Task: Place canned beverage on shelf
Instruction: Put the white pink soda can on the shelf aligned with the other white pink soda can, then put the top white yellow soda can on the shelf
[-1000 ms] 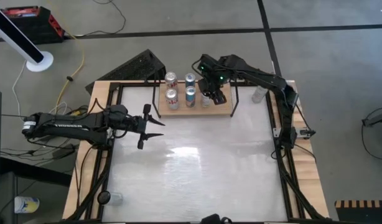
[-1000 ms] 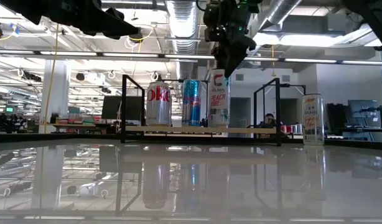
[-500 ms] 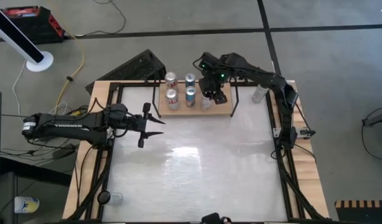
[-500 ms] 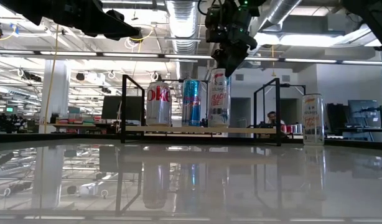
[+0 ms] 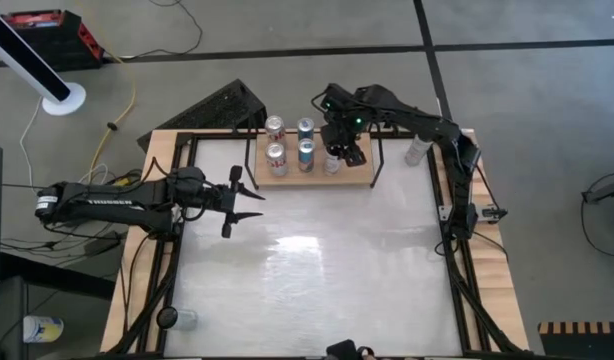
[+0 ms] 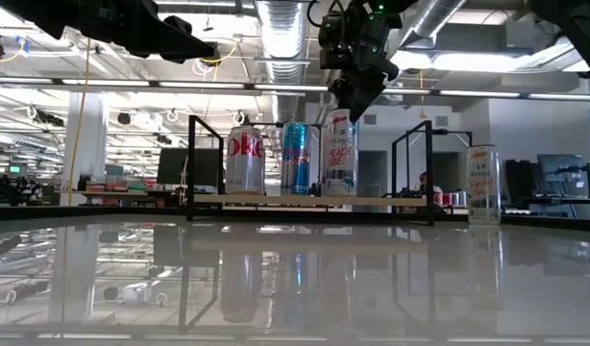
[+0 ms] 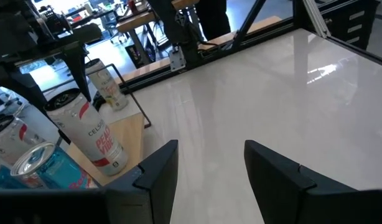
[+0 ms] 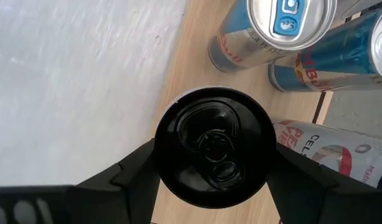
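1. Can (image 8: 214,148) upright on shelf (image 5: 355,176), between closed fingers of right gripper (image 6: 351,98); not yet released.
2. Could topple if clipped while lifting away.
3. Left gripper (image 5: 249,202) parted, well apart.

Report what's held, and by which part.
A can, it seems: right gripper closed about the top of the Celsius can, which stands on the shelf; left gripper open, empty.

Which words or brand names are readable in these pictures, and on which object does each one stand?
"CELSIUS" and "PEACH VIBE": on the white can on the shelf, below the right gripper.
"CELS" and "PEA VIB", partly hidden: the same can in the left wrist view.
"oke": on the silver can.
Blue can: print too small to read.
White can beside the shelf: label blurred.
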You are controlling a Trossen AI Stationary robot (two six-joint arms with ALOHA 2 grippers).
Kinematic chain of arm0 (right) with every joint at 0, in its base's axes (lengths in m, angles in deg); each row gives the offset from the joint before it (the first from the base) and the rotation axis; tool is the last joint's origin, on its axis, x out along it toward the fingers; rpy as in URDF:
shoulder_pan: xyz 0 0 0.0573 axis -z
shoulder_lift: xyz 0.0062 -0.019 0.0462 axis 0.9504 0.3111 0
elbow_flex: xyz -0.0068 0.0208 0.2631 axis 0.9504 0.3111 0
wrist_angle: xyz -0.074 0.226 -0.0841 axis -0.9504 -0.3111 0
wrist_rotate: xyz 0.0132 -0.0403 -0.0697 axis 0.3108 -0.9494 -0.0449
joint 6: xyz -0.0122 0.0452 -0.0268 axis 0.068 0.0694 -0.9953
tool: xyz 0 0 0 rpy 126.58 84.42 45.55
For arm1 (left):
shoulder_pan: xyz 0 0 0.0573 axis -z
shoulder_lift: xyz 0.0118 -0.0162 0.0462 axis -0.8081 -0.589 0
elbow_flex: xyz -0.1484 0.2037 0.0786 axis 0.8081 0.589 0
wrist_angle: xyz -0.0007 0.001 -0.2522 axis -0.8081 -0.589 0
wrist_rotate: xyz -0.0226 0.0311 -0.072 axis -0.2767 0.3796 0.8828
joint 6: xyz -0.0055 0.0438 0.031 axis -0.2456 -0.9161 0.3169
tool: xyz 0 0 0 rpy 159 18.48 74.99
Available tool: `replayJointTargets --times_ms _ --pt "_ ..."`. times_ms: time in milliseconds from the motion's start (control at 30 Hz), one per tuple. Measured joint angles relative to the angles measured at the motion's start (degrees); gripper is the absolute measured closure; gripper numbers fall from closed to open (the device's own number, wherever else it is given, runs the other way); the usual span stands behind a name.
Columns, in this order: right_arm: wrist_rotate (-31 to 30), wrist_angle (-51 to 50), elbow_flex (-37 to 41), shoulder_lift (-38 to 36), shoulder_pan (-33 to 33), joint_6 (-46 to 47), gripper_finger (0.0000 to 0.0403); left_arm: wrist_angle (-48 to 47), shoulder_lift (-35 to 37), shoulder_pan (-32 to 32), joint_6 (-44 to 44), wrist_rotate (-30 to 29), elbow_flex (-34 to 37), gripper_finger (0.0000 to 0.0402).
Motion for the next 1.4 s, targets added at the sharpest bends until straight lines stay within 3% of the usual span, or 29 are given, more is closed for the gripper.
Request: replayJointTargets --times_ms 167,467,933,1233,1400 --pt "0.1 0.6 0.4 -0.1 0.3 0.4 0.0131 -0.1 0.0 0.0 0.0 0.0 0.0 0.0233" --pt "-0.4 2.0 0.6 0.0 0.2 3.0 0.0058 -0.1 0.0 0.0 0.0 0.0 0.0 0.0233" --pt "-14.6 0.2 0.6 0.0 -1.3 6.7 0.0059 0.0 0.0 0.0 0.0 0.0 0.0 0.0233" --pt "-12.4 -5.8 0.6 -2.5 -1.3 15.4 0.0062 0.7 0.0 0.0 -0.6 0.0 0.0 0.0233" --pt "-10.4 -6.3 0.6 -8.2 -0.5 19.9 0.0079 1.5 0.0 0.0 -0.9 0.9 0.0 0.0233"
